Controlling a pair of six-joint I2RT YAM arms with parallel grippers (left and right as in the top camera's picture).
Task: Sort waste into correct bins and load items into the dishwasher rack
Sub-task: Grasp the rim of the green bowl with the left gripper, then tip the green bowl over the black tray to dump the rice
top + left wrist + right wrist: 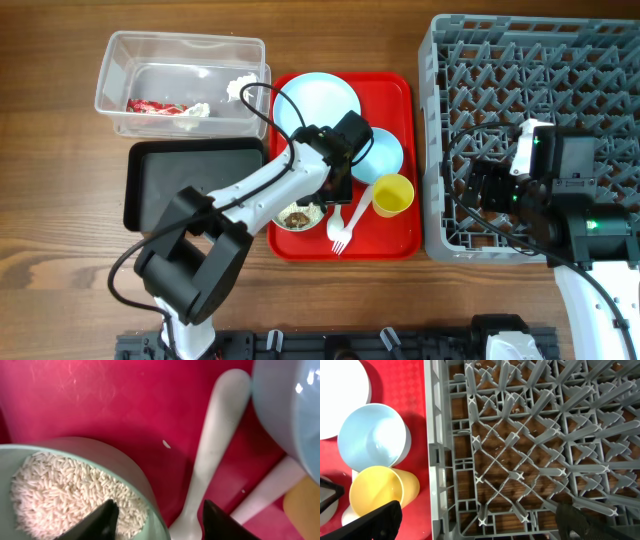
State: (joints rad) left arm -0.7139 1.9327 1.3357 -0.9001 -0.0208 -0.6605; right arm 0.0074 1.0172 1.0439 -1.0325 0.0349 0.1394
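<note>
**Ana:** Where is the left gripper (160, 522) hanging?

**Ben:** It is hovering low over the red serving tray (395, 95). Its jaws are standing apart and straddling the rim of the pale green bowl (145, 485). One finger (102, 520) is sitting over the rice (65, 490) inside, and the other is hanging outside the wall. Whether either is touching the bowl cannot be told.

**Ana:** Is it gripping anything?

**Ben:** No, nothing is being squeezed. The white spoon (340, 232) is lying just beside the bowl on the tray.

**Ana:** And the right gripper (480, 521)?

**Ben:** It is hanging spread wide and empty over the left edge of the dishwasher rack (540, 70), which is sitting to the right of the tray.

**Ana:** Where are the dishes sitting?

**Ben:** All are resting on the red tray. The light blue plate (315, 100) is lying at the far side. The light blue bowl (385, 155) is sitting near the rack, and the yellow cup (392, 195) is standing upright just beside that bowl.

**Ana:** And the waste?

**Ben:** The red-and-white wrapper (150, 105) and the crumpled tissue (195, 112) are lying in the clear tub (180, 55). The black tray (185, 190) is sitting between the tub and the table's near edge.
</note>
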